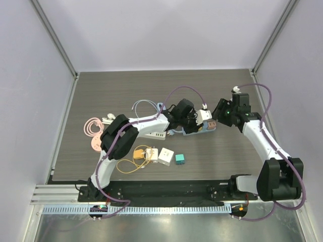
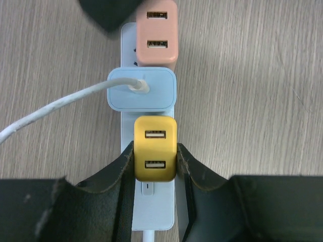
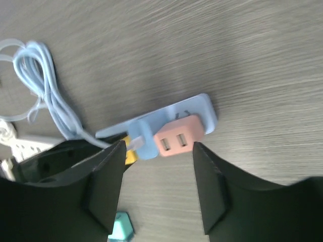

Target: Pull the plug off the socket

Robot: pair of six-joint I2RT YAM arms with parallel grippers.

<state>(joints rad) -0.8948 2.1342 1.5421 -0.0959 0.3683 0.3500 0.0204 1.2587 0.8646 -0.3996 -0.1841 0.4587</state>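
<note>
Our left pincer (image 2: pixel 155 159) is clenched on the yellow plug (image 2: pixel 155 143), which sits between its fingers, seated in the socket strip (image 2: pixel 151 209) running beneath them. Our right pincer (image 3: pixel 157 156) hangs released, and we see the pink plug (image 3: pixel 177 140) beyond its spread fingers.

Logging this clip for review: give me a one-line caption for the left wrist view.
Left gripper grips the yellow plug on the power strip, beside a light-blue plug and a pink plug.

- Top view: high above the near edge, looking down over the whole worktop (image 1: pixel 126 85).
- Left wrist: very close, straight down on the power strip (image 2: pixel 156 212).
- Right wrist: farther back, oblique, sharing that strip.
</note>
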